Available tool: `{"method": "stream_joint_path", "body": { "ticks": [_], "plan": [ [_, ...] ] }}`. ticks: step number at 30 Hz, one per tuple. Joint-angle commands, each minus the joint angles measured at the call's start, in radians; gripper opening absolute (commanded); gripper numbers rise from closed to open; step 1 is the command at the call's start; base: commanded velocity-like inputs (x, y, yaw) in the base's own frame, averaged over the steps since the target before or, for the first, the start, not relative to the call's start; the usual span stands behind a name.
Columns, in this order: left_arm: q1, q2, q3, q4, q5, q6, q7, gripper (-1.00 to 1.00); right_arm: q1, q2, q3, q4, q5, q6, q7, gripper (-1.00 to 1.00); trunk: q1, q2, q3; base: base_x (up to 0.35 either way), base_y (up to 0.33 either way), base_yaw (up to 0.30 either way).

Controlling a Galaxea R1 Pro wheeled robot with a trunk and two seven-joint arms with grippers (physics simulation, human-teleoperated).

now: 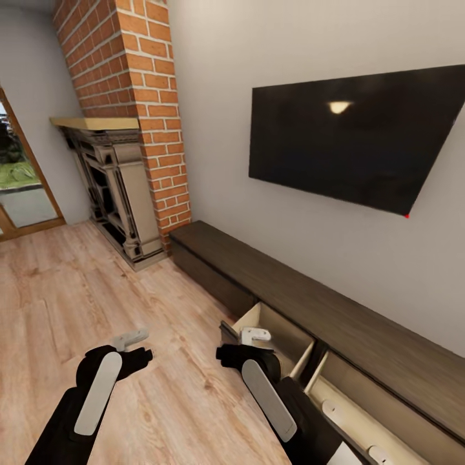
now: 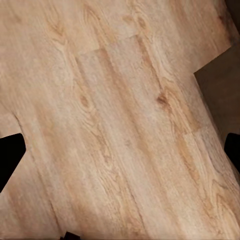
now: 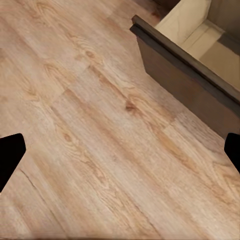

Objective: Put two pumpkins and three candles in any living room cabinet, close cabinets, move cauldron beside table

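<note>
The long, low dark brown cabinet [image 1: 336, 310] runs along the wall under the TV. Two of its fronts stand open and show pale insides. In the nearer open compartment lie two small off-white stubs [image 1: 329, 407] that look like candles. My right gripper [image 1: 256, 334] hangs open just in front of the farther open compartment [image 1: 284, 332]; the right wrist view shows that dark front [image 3: 185, 75] over the floor. My left gripper [image 1: 131, 338] is open and empty above bare wood floor [image 2: 120, 100]. The pumpkins and the cauldron are out of view.
A brick chimney [image 1: 139, 97] with a dark fireplace [image 1: 116, 187] stands at the cabinet's far end. A black TV [image 1: 355, 135] hangs on the wall. A glass door [image 1: 19, 187] is at the far left. Light wood floor [image 1: 77, 290] spreads ahead of both arms.
</note>
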Motion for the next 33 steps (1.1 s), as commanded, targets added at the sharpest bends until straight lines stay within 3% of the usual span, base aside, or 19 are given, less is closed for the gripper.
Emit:
{"method": "stream_joint_path", "body": {
  "ticks": [1,10,27,33],
  "plan": [
    [-0.001,0.000,0.000,-0.001,0.011,0.003,0.010,1.00,-0.001,0.000,0.001,-0.001,-0.009,0.001,-0.010,1.00,-0.004,0.007,0.002,0.000,0.000,0.291],
    [0.000,-0.001,0.000,-0.001,0.015,0.003,0.008,1.00,-0.001,0.000,0.001,-0.002,-0.009,0.002,-0.010,1.00,-0.038,0.070,0.030,0.000,0.000,0.291],
    [0.000,-0.001,-0.003,-0.003,0.017,0.004,0.008,1.00,-0.001,0.000,0.001,-0.002,-0.008,0.002,-0.010,1.00,-0.038,0.070,0.030,0.000,0.000,0.291],
    [0.000,0.000,-0.005,-0.002,0.017,0.005,0.007,1.00,-0.001,-0.003,0.003,-0.009,-0.008,0.001,-0.007,1.00,-0.038,0.070,0.030,0.190,0.091,0.178]
  ]
}}
